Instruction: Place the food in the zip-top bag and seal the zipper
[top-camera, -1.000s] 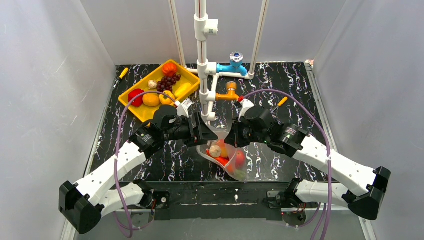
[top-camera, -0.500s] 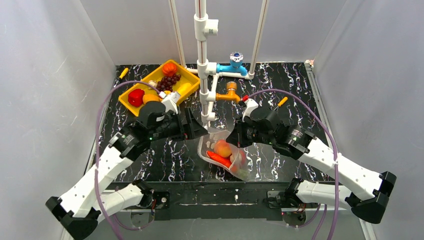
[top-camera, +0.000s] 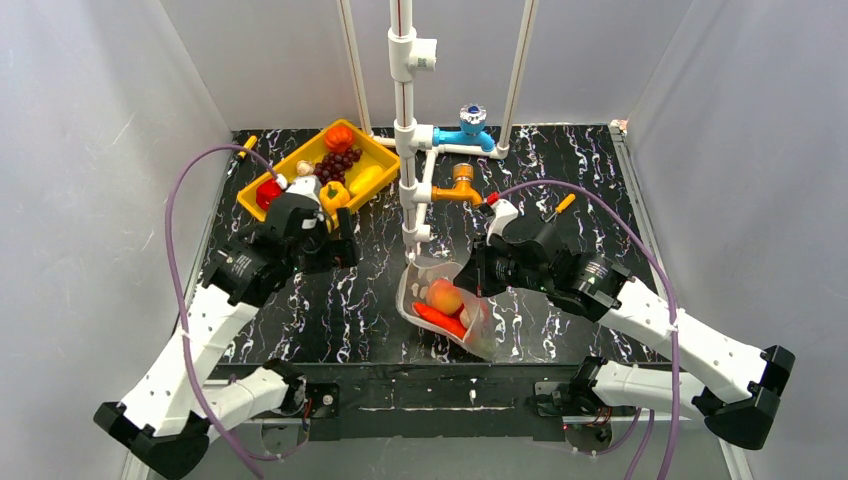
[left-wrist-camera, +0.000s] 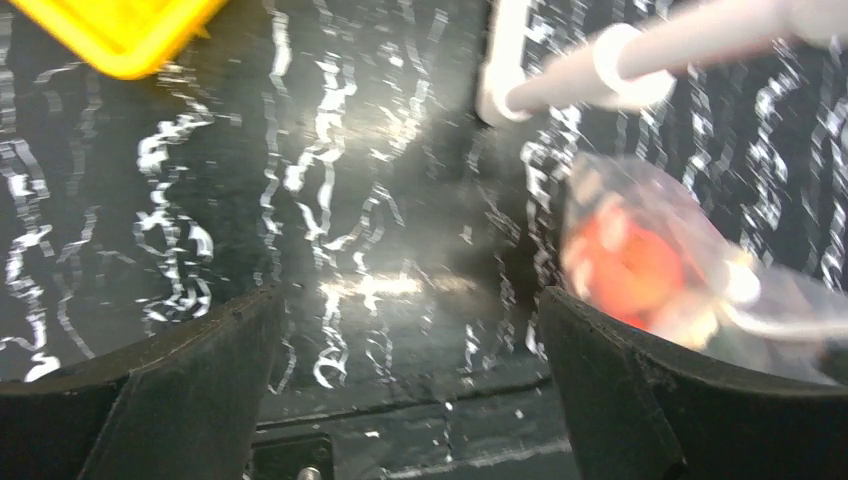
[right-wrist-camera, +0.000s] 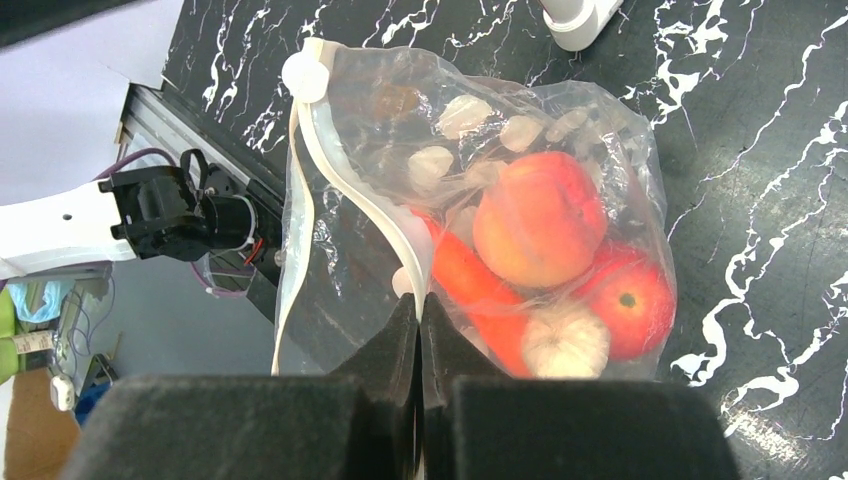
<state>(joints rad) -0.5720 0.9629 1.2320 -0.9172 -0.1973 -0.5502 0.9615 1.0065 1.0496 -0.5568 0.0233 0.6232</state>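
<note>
The zip-top bag hangs low over the table's middle, its mouth gaping. Inside lie a peach, a red tomato, an orange carrot and a white garlic. My right gripper is shut on the zipper at the bag's upper edge. My left gripper stands wide open, apart from the bag and close to the yellow tray. Between its fingers only bare table shows. More food stays in the tray: purple grapes, an orange fruit, a red pepper.
A white pipe stand with a blue valve and an orange valve rises just behind the bag. Its pipe end shows above the bag in the left wrist view. Small yellow-handled items lie on the black marbled table.
My left gripper has moved away from the bag, opened wider and drawn back left toward the tray. The bag still hangs from the right gripper alone.
</note>
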